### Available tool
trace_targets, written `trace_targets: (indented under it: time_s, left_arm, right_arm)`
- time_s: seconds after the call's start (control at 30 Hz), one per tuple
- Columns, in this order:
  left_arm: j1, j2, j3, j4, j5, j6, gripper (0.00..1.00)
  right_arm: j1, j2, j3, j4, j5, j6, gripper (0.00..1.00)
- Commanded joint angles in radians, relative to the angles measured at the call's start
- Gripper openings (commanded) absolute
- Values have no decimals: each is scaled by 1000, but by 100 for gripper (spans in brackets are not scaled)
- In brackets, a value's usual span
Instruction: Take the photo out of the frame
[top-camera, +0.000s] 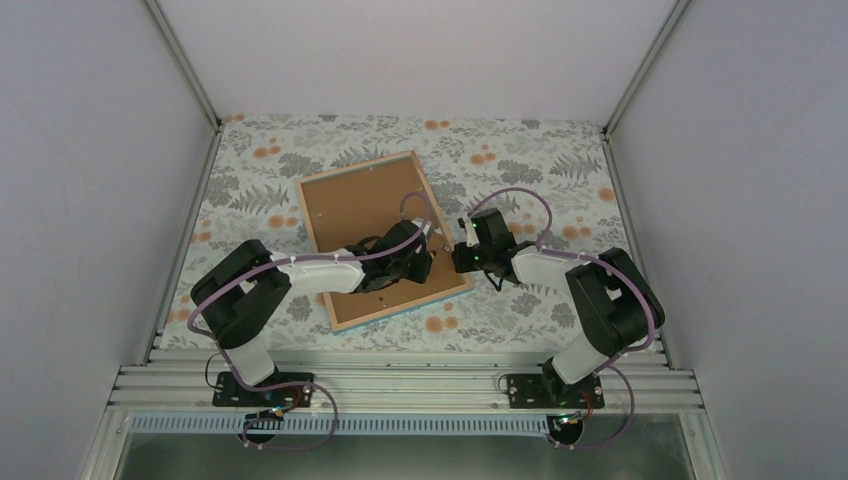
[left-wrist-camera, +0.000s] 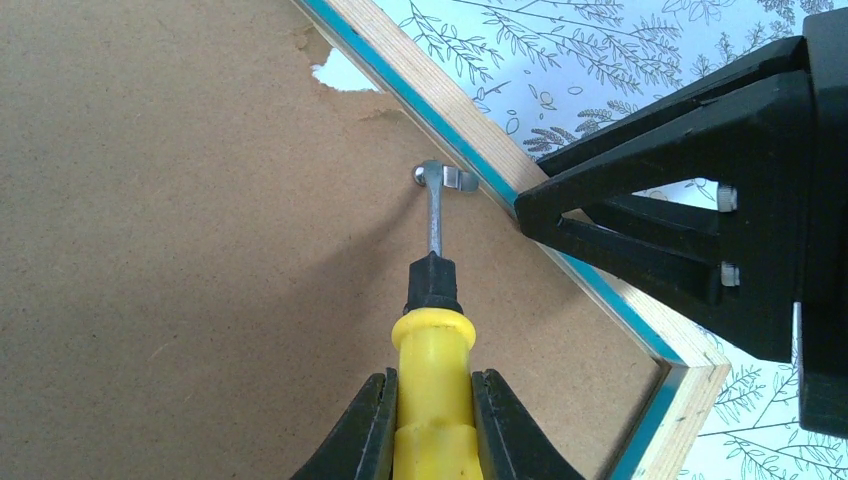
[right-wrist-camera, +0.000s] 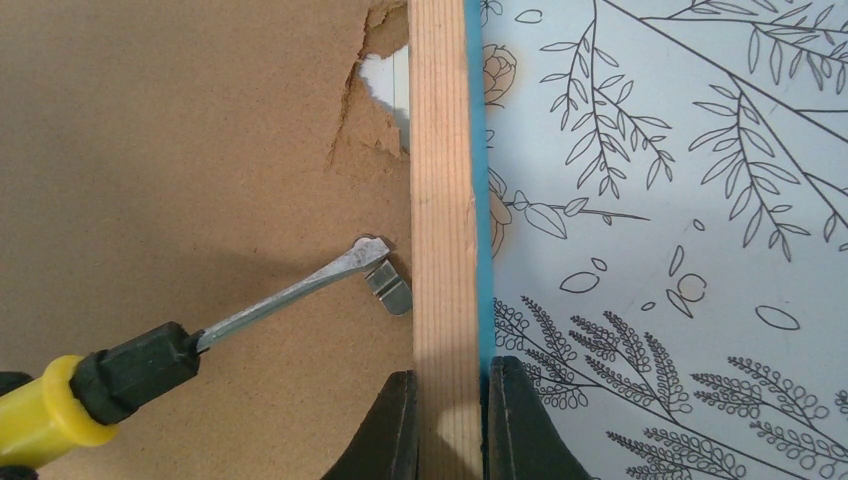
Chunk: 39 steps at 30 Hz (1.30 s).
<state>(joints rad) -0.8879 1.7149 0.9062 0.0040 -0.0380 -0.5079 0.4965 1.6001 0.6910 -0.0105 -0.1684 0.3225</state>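
Note:
The frame (top-camera: 400, 312) lies face down on the table, with its light wood rim (right-wrist-camera: 440, 150) and turquoise edge up. A brown backing board (top-camera: 355, 205) fills it, so the photo is hidden. My left gripper (left-wrist-camera: 433, 385) is shut on a yellow-handled screwdriver (left-wrist-camera: 433, 340). The screwdriver's blade tip (right-wrist-camera: 365, 250) rests against a small metal tab (right-wrist-camera: 390, 285) beside the right rim. My right gripper (right-wrist-camera: 450, 385) is shut on that rim, one finger on each side, just below the tab. In the top view the two grippers (top-camera: 440, 258) meet at the frame's right edge.
The backing board has a torn hole (right-wrist-camera: 385, 80) at the rim, showing something pale underneath. A floral tablecloth (right-wrist-camera: 680, 200) covers the table around the frame. Grey walls close in the left, right and far sides.

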Motion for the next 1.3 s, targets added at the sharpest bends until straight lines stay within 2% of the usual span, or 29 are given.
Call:
trace_targets:
  time_s: [0.0,0.63,1.27]
  left_arm:
    - [-4,6,32,-28,-4,24,2]
    - [-6,44,85,-89,16,78,2]
    - [-9,-15,61,-204,-46,128,2]
  right_arm:
    - [-1,33,-21,-6,0,20,4]
    - [-1,34,-21,-8,2,18,4]
    - [-1,31,-20,-11,7,18,4]
